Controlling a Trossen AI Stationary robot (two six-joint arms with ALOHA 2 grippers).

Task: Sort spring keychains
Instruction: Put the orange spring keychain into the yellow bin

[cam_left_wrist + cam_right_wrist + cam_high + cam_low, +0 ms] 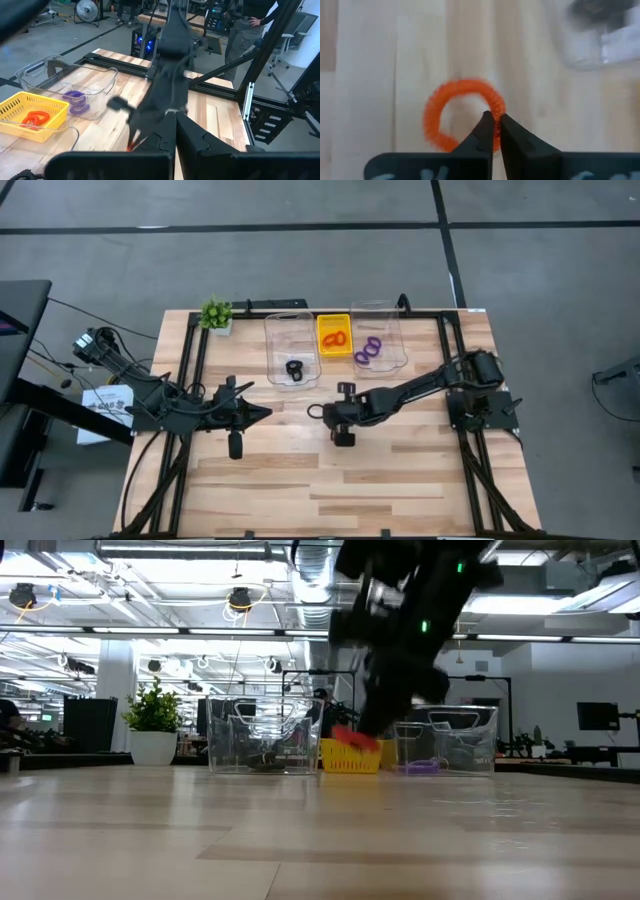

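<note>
My right fingers [494, 131] are pinching together on the rim of a red-orange keychain [462, 114], catching one side of the coil so the rest of the ring is hanging free over bare wood. Gripping the edge, not the middle, is presumably what lets two narrow tips get hold of a loop. This is happening near the middle of the counter [400, 470], a little nearer than the row of bins.

My left fingers [176, 136] are pressed together on nothing; that arm is waiting over the left half of the counter, clear of the working side.

Along the far edge the bins are standing side by side, one colour each, which is the sorting rule as I read it: the left clear container [290, 348] is holding a black keychain [294, 369], the yellow tray [334, 335] in the middle is holding red-orange keychains [335, 339], and the right clear container [377, 335] is holding purple keychains [368, 350]. A small green plant [216, 314] is sitting at the far left corner.

Judgement: this loop belongs in the yellow tray, just beyond my right gripper. The thin pinch could be slipping if I swing fast.
</note>
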